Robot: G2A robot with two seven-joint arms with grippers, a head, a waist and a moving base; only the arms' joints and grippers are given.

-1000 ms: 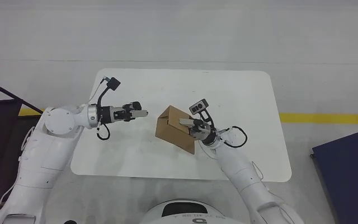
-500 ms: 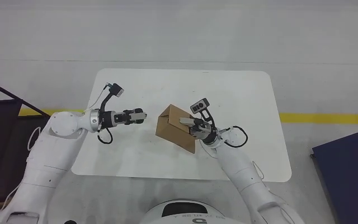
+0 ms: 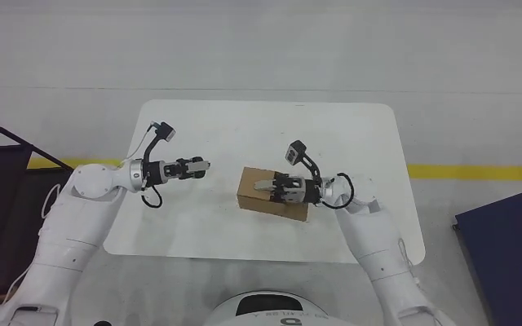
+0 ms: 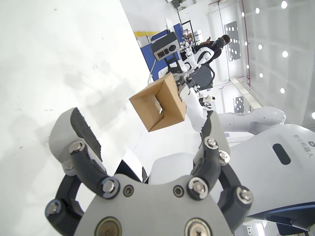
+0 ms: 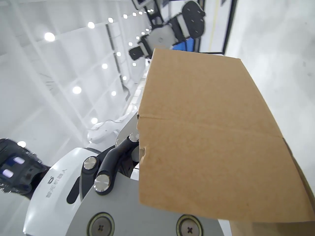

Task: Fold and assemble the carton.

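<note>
White table [image 3: 342,138] under both arms, factory hall showing behind in the wrist views.

I am seeing the right gripper [image 3: 259,187] clamping one wall of the carton [image 3: 269,204] and holding it on the surface. The carton is sitting as an open brown tube straight ahead of the left gripper [image 3: 204,165], well apart from its fingertips, mouth turned toward them. The left gripper is hanging with its fingers spread wide, holding nothing.

Handling, as I am judging it: light corrugated board, with stiff panels that hinge freely at the creases, so the tube is likely skewing under any sideways push. Thin walls are probably denting under a hard pinch. I am favouring a hold on a panel edge close to a corner crease, and pushing flaps near their fold lines.

Against a second ago: the carton is now lying square across the right gripper rather than tilted on a corner, the right forearm is swinging outward, and the left gripper is barely shifting.
</note>
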